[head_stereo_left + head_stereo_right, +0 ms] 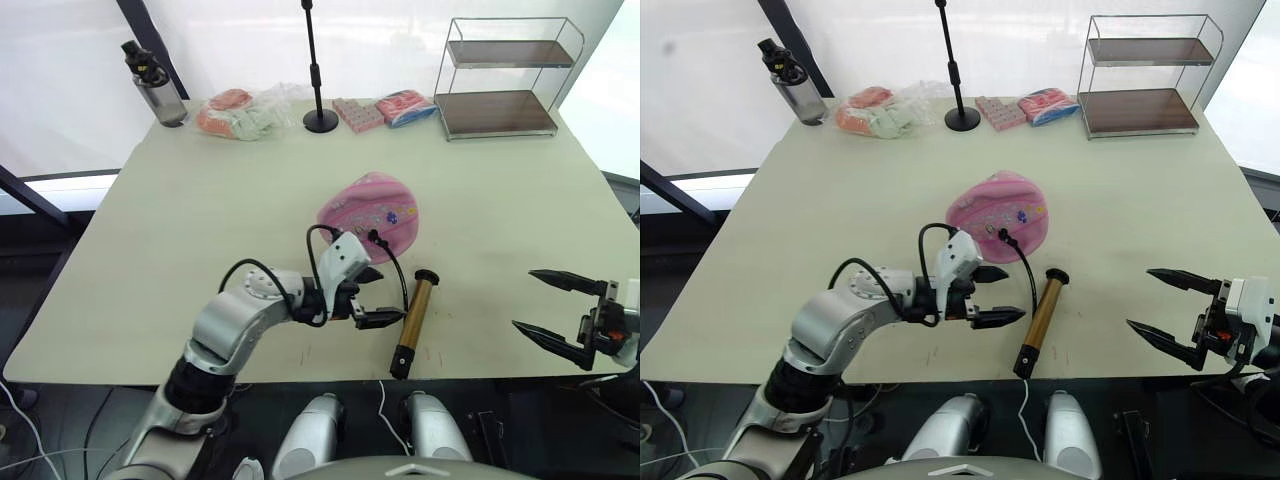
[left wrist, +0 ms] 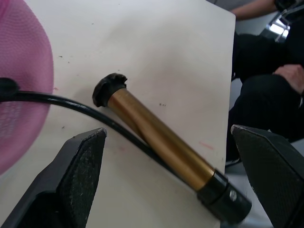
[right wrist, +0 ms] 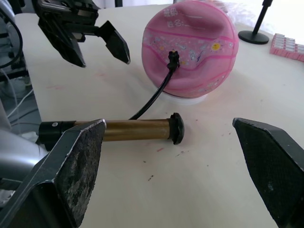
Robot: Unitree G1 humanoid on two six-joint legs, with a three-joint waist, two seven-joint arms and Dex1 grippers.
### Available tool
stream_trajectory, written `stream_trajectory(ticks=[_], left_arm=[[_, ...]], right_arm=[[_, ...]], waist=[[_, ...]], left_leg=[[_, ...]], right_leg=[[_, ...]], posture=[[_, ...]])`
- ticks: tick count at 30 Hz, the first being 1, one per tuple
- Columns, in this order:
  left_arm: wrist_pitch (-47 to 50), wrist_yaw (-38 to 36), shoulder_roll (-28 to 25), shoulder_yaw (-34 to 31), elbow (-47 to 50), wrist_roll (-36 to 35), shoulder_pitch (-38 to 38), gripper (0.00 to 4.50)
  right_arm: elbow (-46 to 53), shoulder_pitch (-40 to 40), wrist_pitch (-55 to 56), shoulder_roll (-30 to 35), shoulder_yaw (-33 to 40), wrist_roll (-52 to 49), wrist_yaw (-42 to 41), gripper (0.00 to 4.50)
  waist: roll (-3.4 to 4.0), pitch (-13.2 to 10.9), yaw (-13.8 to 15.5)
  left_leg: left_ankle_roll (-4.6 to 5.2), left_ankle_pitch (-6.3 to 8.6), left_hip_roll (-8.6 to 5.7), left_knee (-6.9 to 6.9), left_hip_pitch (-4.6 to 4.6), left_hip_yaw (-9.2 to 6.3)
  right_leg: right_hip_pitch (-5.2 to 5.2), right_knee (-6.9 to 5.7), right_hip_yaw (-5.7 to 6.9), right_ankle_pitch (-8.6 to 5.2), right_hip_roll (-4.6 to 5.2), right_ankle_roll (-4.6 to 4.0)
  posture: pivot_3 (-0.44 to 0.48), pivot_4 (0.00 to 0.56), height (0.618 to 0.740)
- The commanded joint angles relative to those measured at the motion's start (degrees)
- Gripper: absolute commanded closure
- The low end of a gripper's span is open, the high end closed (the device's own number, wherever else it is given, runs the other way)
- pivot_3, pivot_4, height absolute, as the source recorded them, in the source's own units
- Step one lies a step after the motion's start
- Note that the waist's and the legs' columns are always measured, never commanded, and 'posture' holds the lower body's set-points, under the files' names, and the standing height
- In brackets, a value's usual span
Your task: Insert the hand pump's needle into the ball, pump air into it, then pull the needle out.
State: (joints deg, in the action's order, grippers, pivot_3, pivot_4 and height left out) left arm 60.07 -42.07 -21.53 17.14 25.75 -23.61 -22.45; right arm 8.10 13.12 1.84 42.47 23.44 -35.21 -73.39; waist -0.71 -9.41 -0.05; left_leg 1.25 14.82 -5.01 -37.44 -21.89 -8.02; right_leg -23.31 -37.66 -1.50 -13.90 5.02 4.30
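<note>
a pale tabletop [image 1: 200,230] by bright white screens: the ball [image 1: 368,213], partly deflated, sits at centre with the needle [image 3: 174,57] apparently seated in its valve, ready for pumping. the hand pump [image 1: 411,322] lies free at the ball's 5 o'clock. left gripper [image 1: 368,298], released, hovers beside it; right gripper [image 1: 550,306], spread wide, waits at 3 o'clock. no legible writing.

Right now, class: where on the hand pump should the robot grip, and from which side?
Probably the bare gold barrel of the hand pump, mid-length, from above, fingers across it. It lies flat on the table; the hose runs along its left side to the ball. The open left hand hovers beside it.
</note>
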Motion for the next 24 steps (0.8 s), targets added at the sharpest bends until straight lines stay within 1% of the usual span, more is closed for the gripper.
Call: stream_trajectory(ticks=[1,3,7,13,21,24], left_arm=[[6.6,3.9,2.2,3.6,3.6,-1.5,-1.1,0.02],[9.9,6.0,2.7,5.0,2.8,-1.0,-2.1,0.02],[11.4,8.0,2.2,8.4,1.0,1.0,-4.0,0.02],[15.4,12.9,6.8,10.5,-1.6,1.0,-3.4,0.02],[14.7,16.1,10.9,12.9,-6.5,1.9,-4.4,0.02],[13.3,17.5,12.7,15.4,-10.3,3.7,-5.5,0.02]], right_arm=[[0.6,-0.1,1.8,-0.1,1.1,0.0,-0.3,0.00],[1.1,0.5,2.1,-0.6,0.8,0.2,-0.2,0.00],[1.7,1.0,2.2,-1.0,0.6,0.3,0.0,0.00],[3.4,2.7,1.9,-1.1,0.9,0.1,-0.1,0.00],[3.7,3.7,2.4,0.3,1.2,0.5,-2.0,0.00],[3.9,3.5,2.4,0.1,1.0,0.5,-1.7,0.00]], waist=[[0.00,0.0,0.1],[0.00,0.0,0.1],[0.00,0.0,0.3],[-0.01,0.0,0.9],[0.01,0.0,0.9],[0.00,0.0,0.9]], left_leg=[[0.00,0.00,0.00,0.00,0.00,0.00],[-0.01,0.00,0.00,0.00,0.00,0.01],[-0.01,0.00,0.01,0.00,0.00,0.01],[-0.03,-0.01,0.02,0.00,0.00,0.10],[-0.03,-0.01,0.02,0.00,0.02,0.13],[-0.03,-0.01,0.02,0.00,0.00,0.13]], right_leg=[[0.00,0.00,0.00,0.00,0.00,0.00],[0.00,0.00,0.00,0.00,0.00,0.00],[0.00,-0.01,0.00,0.00,-0.01,0.00],[0.00,0.03,-0.06,0.00,0.00,0.00],[0.00,0.02,-0.08,0.00,0.00,0.01],[0.00,0.02,-0.07,0.00,0.00,0.01]], posture=[[0.000,0.150,0.740],[0.000,0.150,0.740],[0.000,0.150,0.740],[0.000,0.150,0.740],[0.000,0.150,0.740],[0.000,0.150,0.740]])
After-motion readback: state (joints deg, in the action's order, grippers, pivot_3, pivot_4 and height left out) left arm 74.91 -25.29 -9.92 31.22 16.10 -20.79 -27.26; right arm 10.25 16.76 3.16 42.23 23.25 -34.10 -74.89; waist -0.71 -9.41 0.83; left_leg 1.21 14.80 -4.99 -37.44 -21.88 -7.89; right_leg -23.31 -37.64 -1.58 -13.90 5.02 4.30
